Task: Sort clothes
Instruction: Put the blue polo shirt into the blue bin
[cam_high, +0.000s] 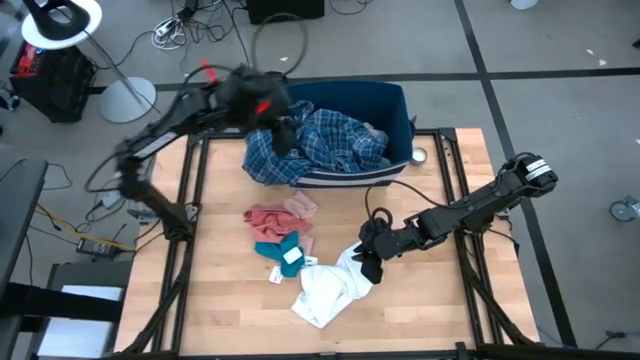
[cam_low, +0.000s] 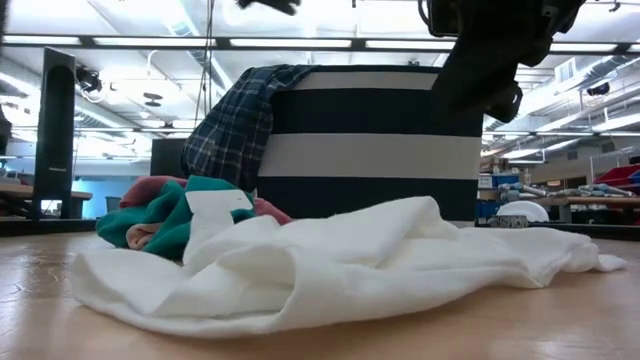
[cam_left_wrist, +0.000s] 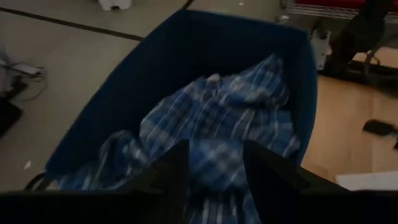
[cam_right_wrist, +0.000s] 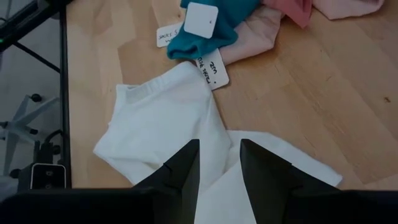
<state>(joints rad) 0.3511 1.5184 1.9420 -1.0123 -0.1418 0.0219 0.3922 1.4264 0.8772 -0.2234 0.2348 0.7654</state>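
Two dark robot arms work over a wooden tabletop strewn with clothes. The left end effector hangs over the dark blue bin at the far edge, its fingers spread apart above the blue-white plaid shirt, which lies heaped inside the bin with one part spilling over the near-left rim; nothing sits between the fingers in the left wrist view. The right end effector is over the middle of the tabletop, clear above the white garment, its fingers parted a little with white cloth showing in the gap. The white garment lies crumpled and spread nearest the front edge. Just beyond it, touching its corner, sits the small teal piece with a white paper tag on top, and two more tags lie on the wood beside it. The salmon pink garment lies behind the teal one, with the pale pink garment alongside it, both between the white garment and the bin
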